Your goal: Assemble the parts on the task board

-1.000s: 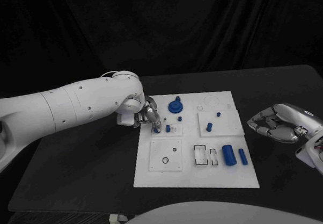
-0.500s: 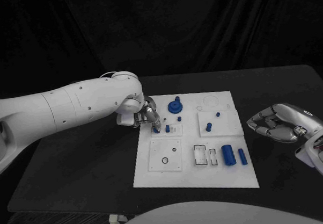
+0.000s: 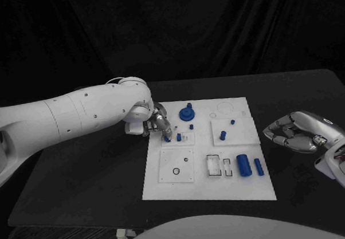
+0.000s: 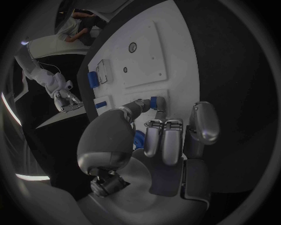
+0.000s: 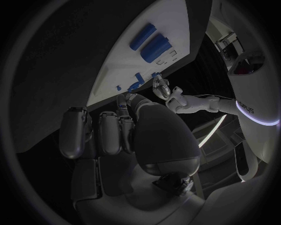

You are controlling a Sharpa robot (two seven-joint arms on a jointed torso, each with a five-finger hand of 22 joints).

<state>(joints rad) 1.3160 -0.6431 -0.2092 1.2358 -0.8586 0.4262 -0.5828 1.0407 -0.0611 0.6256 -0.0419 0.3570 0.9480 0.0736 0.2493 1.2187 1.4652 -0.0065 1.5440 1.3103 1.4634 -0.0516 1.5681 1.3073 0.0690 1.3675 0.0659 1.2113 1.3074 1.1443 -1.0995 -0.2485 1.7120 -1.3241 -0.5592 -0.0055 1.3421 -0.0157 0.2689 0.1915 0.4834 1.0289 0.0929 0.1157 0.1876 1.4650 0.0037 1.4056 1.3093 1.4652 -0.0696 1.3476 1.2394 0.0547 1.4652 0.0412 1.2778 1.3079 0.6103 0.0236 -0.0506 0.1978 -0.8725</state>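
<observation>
**Inspector:** Left hand (image 3: 155, 123) sits at the upper left corner of the task board (image 3: 188, 184), fingertips down over the board's upper left plate. In the left wrist view its thumb and a finger (image 4: 136, 107) meet at a small blue peg (image 4: 154, 102) on that plate. The peg looks pinched between them.

**Clerk:** And the right hand?

**Inspector:** Right hand (image 3: 297, 132) is at the right of the frame, off the board's right edge, above the black table (image 3: 87, 174). Thumb and forefinger reach out and meet at their tips, with nothing in them.

**Clerk:** Location of the parts?

**Inspector:** All on the board, centre of the frame. A round blue part with a stub (image 3: 188, 114) stands near the top edge. Just below it, two short blue pegs (image 3: 179, 136) stand on the upper left plate, beside the left hand's fingertips, and a smaller one (image 3: 192, 126) lies between them and the round part. Two more small blue pieces (image 3: 225, 135) stand on the upper right plate. A thick blue cylinder (image 3: 244, 165) and a slimmer blue bar (image 3: 259, 167) lie side by side at lower right, next to two rectangular slots (image 3: 215, 165). A small black ring (image 3: 176, 171) rests on the lower left plate.
</observation>
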